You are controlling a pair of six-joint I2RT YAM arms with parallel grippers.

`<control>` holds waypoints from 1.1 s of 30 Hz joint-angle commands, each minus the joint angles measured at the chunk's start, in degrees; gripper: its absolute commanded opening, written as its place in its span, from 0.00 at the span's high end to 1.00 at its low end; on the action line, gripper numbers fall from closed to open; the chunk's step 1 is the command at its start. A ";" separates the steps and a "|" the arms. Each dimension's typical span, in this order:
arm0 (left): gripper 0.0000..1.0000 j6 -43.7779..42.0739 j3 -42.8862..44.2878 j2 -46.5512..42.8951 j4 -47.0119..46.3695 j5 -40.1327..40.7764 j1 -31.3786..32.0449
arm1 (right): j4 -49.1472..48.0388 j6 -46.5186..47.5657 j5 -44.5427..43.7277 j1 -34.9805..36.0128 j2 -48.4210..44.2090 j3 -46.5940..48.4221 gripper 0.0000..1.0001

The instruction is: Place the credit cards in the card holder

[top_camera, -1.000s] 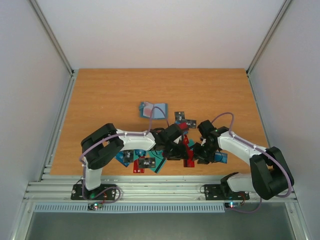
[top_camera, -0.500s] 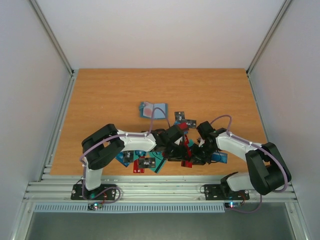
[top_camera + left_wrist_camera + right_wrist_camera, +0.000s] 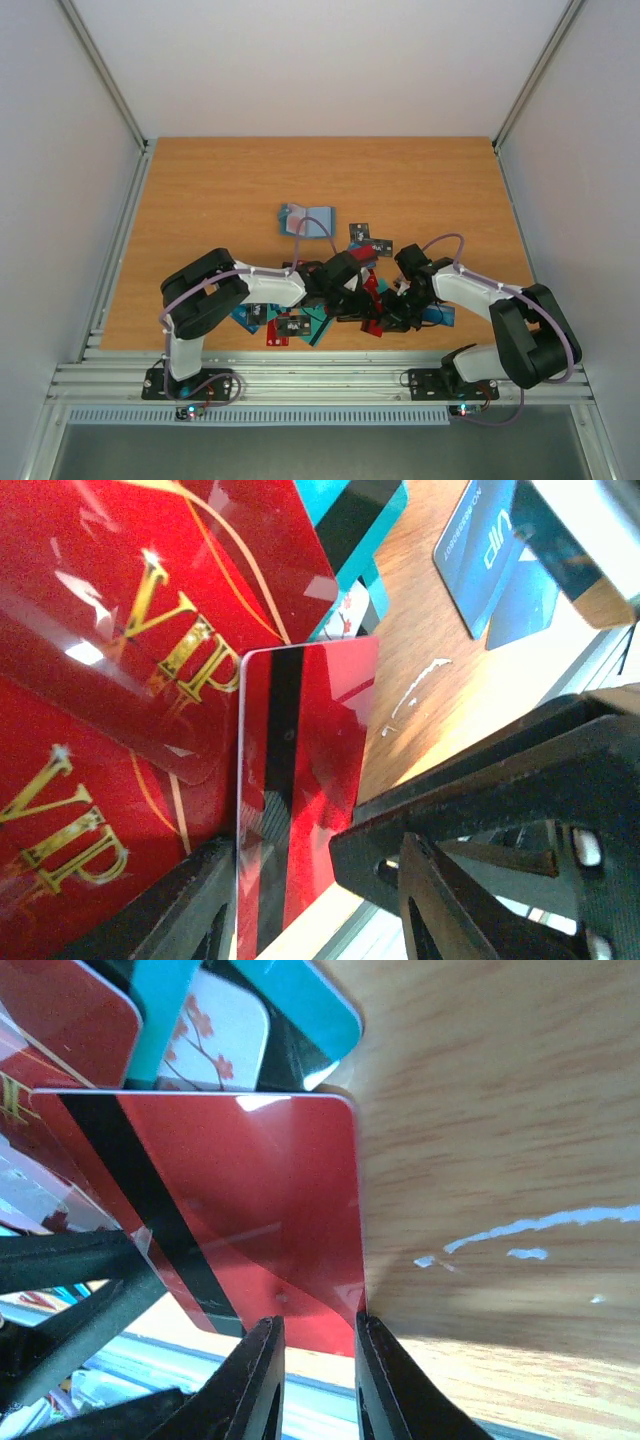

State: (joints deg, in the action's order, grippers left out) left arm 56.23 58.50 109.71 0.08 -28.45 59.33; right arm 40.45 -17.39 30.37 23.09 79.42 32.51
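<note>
A red credit card (image 3: pixel 310 740) with a black stripe stands tilted off the table, and my left gripper (image 3: pixel 285 860) is partly open across its width, the card between its fingers. My right gripper (image 3: pixel 318 1335) is open with a narrow gap. The same card's (image 3: pixel 250 1190) lower corner lies between its jaws, and the right finger (image 3: pixel 385 1380) touches the card's edge. From above, the left gripper (image 3: pixel 352 300) and right gripper (image 3: pixel 392 312) meet over the card pile near the table's front. The teal-blue card holder (image 3: pixel 308 219) lies open further back, apart from both.
Red VIP cards (image 3: pixel 120 630) lie under the tilted card, and a blue card (image 3: pixel 480 550) lies to its right. Teal and flowered cards (image 3: pixel 300 1000) lie behind it. More cards (image 3: pixel 290 325) lie front left, and black ones (image 3: pixel 365 238) lie near the holder. Walls enclose the table.
My right gripper has shifted slightly beside the left gripper and its jaws have narrowed around the red card's corner. The left gripper has stayed partly open around the card and barely moved.
</note>
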 commanded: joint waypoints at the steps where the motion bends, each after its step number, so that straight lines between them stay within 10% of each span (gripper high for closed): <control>1: 0.57 0.55 -2.31 -1.21 -10.61 -0.58 0.96 | -6.70 -0.36 -0.70 1.08 3.20 -3.43 0.79; 12: 0.84 -1.08 -1.47 -0.82 -8.75 0.08 0.96 | -6.56 -0.06 0.13 1.07 3.68 -2.39 0.78; 33: 0.81 -12.19 0.53 2.30 -4.94 -8.26 0.96 | -5.61 1.51 -0.17 1.07 4.43 -0.83 0.78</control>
State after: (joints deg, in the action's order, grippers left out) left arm 47.53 57.69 109.93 -5.54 -29.23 58.50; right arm 40.21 -17.52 37.32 23.70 82.00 31.77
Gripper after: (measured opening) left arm 0.193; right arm 0.215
